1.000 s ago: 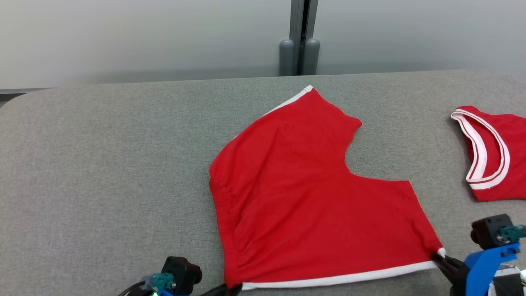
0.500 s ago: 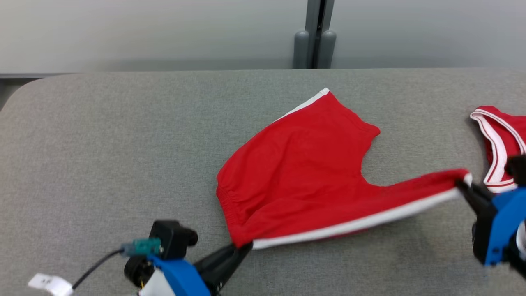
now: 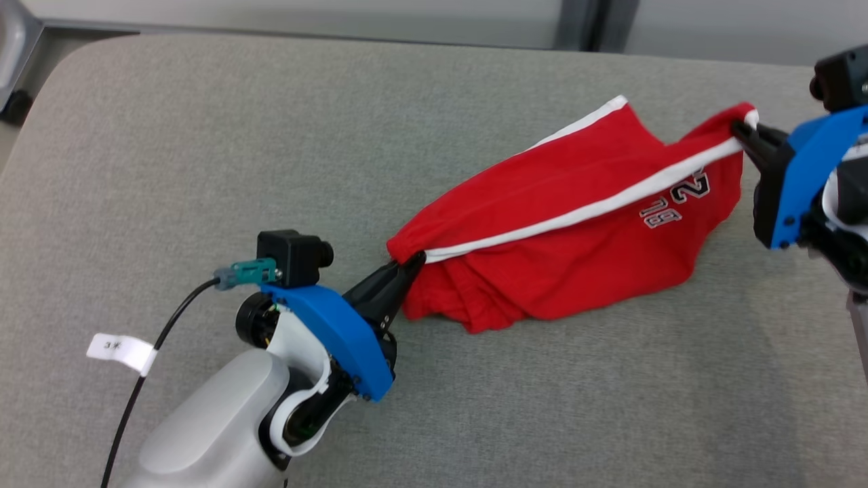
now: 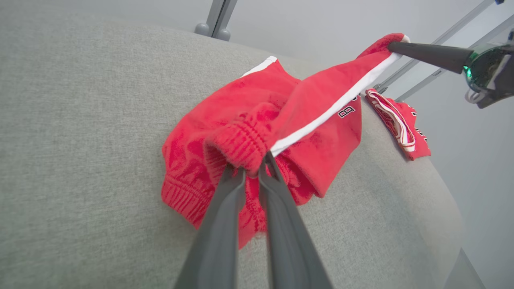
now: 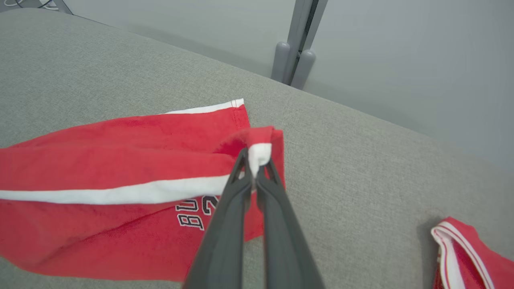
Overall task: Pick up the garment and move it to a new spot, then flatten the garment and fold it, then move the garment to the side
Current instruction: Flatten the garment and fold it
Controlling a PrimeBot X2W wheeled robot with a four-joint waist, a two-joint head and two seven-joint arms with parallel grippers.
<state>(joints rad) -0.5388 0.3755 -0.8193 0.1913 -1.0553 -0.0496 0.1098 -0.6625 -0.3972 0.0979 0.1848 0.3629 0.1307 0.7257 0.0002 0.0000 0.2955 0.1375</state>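
Holding red shorts [image 3: 576, 271] taut along white side stripe [image 3: 576, 215]: left gripper [image 3: 409, 263] pinches waistband [image 4: 241, 144], right gripper [image 3: 738, 129] pinches hem [image 5: 260, 154], apparently for folding.

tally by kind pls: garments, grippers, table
Red garments: 2, the red shorts pinched by both grippers, and a second red garment lying apart
Grippers: 2, left gripper and right gripper
Grey padded table: 1
Total: 5
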